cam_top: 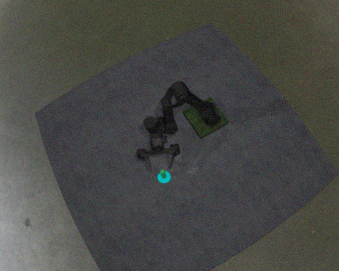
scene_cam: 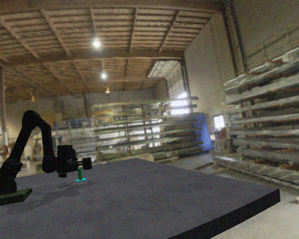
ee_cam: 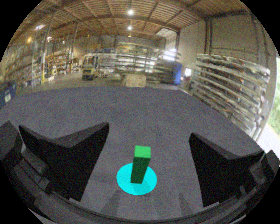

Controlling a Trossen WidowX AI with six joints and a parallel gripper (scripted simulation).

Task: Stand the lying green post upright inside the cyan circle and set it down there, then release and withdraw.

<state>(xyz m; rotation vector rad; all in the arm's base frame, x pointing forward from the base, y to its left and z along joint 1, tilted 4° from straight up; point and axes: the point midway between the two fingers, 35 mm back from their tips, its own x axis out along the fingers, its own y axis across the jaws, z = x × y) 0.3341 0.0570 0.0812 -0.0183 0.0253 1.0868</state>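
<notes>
1. The green post (cam_top: 163, 174) (scene_cam: 80, 174) (ee_cam: 140, 165) has a finger of the claw (cam_top: 160, 169) (scene_cam: 87, 163) (ee_cam: 150, 130) out to either side in the wrist view, nearest that camera. The claw is released, its fingers spread wide, with a gap between each one and the post.
2. A little farther out, the post stands upright on its narrow end, its foot inside the cyan circle (cam_top: 164, 180) (scene_cam: 84, 179) (ee_cam: 123, 182). Cyan shows around the foot in the wrist view. Nothing grips the post.
3. The circle lies flat on the gray desk (cam_top: 202, 213) (scene_cam: 151, 202) (ee_cam: 141, 110), which stretches away beyond it.
4. In the exterior view, the dark arm (cam_top: 168, 113) (scene_cam: 19, 141) rises from a green plate (cam_top: 202, 131) (scene_cam: 25, 194), bends at the top and comes down to the claw, which points out level above the desk. The arm's shadow falls across the desk.
5. Past the desk, racks (scene_cam: 270, 118) (ee_cam: 231, 85) loaded with long stock stand on the right, with more across the back. A blue panel (scene_cam: 205, 132) (ee_cam: 178, 74) stands between them.
6. Overhead, bright lamps hang below the beamed ceiling (scene_cam: 111, 27) (ee_cam: 111, 7).
</notes>
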